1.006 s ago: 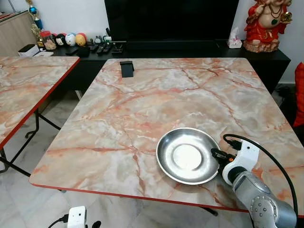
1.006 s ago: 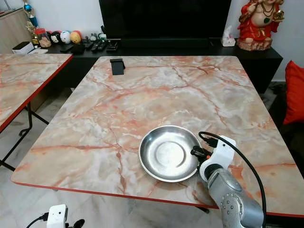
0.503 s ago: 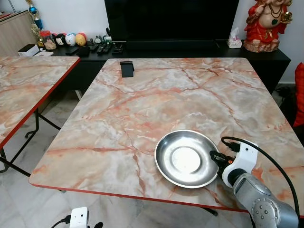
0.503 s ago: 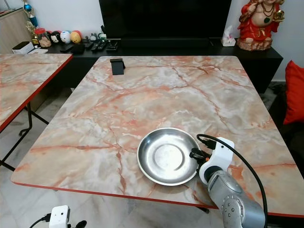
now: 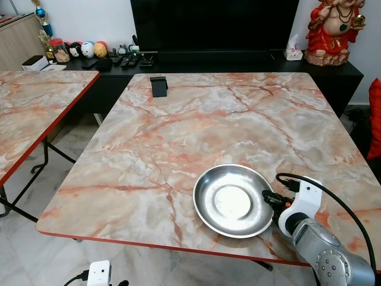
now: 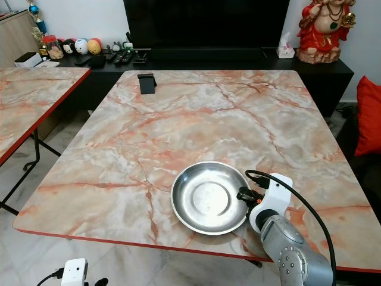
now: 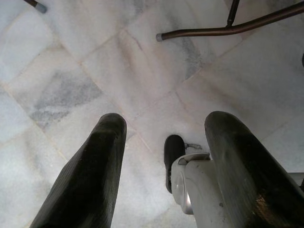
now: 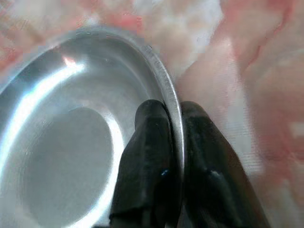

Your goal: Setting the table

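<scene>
Plate (image 5: 233,201): steel, shallow, on marble tabletop (image 5: 196,131), near front edge, right of centre. Left to right: second marble table (image 5: 30,113) off to the left, apart from the main one. Left gripper (image 7: 164,137) hanging low over white floor tiles (image 7: 76,76), fingers spread apart, nothing between them. Small black stand (image 5: 158,86) at far-left part of tabletop, well apart from plate. Right gripper (image 8: 173,114) at plate's right rim, clamped on it: one finger (image 8: 151,142) inside rim, the other outside. Red statue (image 5: 334,30) on black cabinet (image 5: 333,68) behind tabletop, far right.
</scene>
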Available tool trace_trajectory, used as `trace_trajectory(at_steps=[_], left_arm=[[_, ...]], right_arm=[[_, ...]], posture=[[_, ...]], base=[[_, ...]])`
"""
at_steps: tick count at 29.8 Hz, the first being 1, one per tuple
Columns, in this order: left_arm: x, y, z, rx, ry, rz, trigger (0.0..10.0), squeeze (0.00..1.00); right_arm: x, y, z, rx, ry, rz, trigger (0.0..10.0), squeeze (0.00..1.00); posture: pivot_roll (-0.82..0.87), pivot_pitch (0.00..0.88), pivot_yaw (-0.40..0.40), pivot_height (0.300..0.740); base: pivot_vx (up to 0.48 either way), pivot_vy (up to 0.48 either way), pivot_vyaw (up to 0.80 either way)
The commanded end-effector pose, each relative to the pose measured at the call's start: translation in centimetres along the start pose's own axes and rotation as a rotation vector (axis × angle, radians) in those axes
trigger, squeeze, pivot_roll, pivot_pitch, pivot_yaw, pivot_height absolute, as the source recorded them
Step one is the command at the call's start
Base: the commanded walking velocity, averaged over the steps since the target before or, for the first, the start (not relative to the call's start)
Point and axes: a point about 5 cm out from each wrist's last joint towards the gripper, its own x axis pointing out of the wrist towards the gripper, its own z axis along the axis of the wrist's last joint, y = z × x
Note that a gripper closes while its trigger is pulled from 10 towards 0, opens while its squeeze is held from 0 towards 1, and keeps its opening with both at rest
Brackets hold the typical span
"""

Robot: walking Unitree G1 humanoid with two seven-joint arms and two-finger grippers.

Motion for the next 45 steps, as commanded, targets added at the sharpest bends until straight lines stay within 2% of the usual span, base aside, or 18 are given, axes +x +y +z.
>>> trace_trajectory(at_steps=[1,4,5,6,7,8,9,10,11,13,15,27,37,45], left_arm=[[-0.1,0.4,-0.1,0.009,0.006,0.005,10.0,0.0],[-0.1,0.4,-0.1,0.009,0.007,0.004,10.0,0.0],[-0.1,0.4,-0.1,0.009,0.008,0.004,10.0,0.0],[-0.1,0.3,-0.1,0.008,0.008,0.003,10.0,0.0],[-0.1,0.3,-0.2,0.009,0.008,0.002,10.0,0.0],[-0.1,0.2,-0.2,0.009,0.01,0.001,10.0,0.0],[-0.1,0.2,-0.2,0.009,0.011,0.0,10.0,0.0],[-0.1,0.2,-0.2,0.011,0.013,-0.001,10.0,0.0],[-0.1,0.1,-0.3,0.014,0.014,-0.003,10.0,0.0],[0.0,0.0,-0.3,0.015,0.017,-0.004,10.0,0.0],[0.0,-0.2,-0.3,0.013,0.02,-0.004,10.0,0.0],[0.1,-0.7,-0.5,0.007,0.027,-0.005,10.0,0.0],[-0.1,0.4,-0.5,-0.003,0.028,0.007,10.0,0.0],[-0.2,0.4,-0.5,-0.005,0.023,0.007,10.0,0.0]], right_arm=[[0.1,-0.6,-1.3,-0.031,0.078,-0.047,10.0,0.6],[0.0,-0.9,-1.3,-0.032,0.076,-0.061,10.0,0.56],[0.0,-0.9,-1.3,-0.028,0.076,-0.053,10.0,0.64],[0.0,-0.8,-1.3,-0.027,0.076,-0.05,10.0,0.64],[0.0,-0.8,-1.2,-0.027,0.076,-0.049,10.0,0.94],[0.1,-0.7,-1.2,-0.03,0.075,-0.049,10.0,0.88],[0.1,-0.7,-1.2,-0.031,0.075,-0.049,10.0,0.88],[0.1,-0.7,-1.2,-0.03,0.074,-0.047,10.0,0.36],[0.1,-0.6,-1.1,-0.03,0.073,-0.046,10.0,0.36],[0.2,-0.5,-0.9,-0.033,0.06,-0.041,10.0,0.0],[0.3,-0.4,-0.1,-0.03,0.014,-0.034,10.0,0.0],[0.3,0.0,1.0,0.0,-0.059,-0.007,10.0,0.0],[0.4,1.5,1.6,0.039,-0.097,0.094,10.0,0.0],[0.1,2.0,2.5,0.035,-0.162,0.134,10.0,0.0]], posture=[[-0.13,0.0,0.063,0.74],[-0.13,0.0,0.062,0.74],[-0.13,0.0,0.061,0.74],[-0.13,0.0,0.061,0.74],[-0.13,0.0,0.058,0.74],[-0.13,0.0,0.058,0.74],[-0.13,0.0,0.058,0.74],[-0.13,0.0,0.057,0.74],[-0.13,0.0,0.057,0.74],[-0.13,0.0,0.054,0.74],[-0.13,0.0,0.052,0.74],[-0.13,0.0,0.048,0.74],[-0.13,0.0,0.047,0.74],[-0.13,0.0,0.048,0.74]], base=[[0.0,0.0,0.0],[0.0,0.0,0.0],[0.0,0.0,0.0],[0.0,0.0,0.0],[0.0,0.0,0.0],[0.0,0.0,0.0],[0.0,0.0,0.0],[0.0,0.0,0.0],[0.0,0.0,0.0],[0.0,0.0,0.0],[0.0,0.0,0.0],[0.0,0.0,0.0],[0.0,0.0,0.0],[0.0,0.0,0.0]])
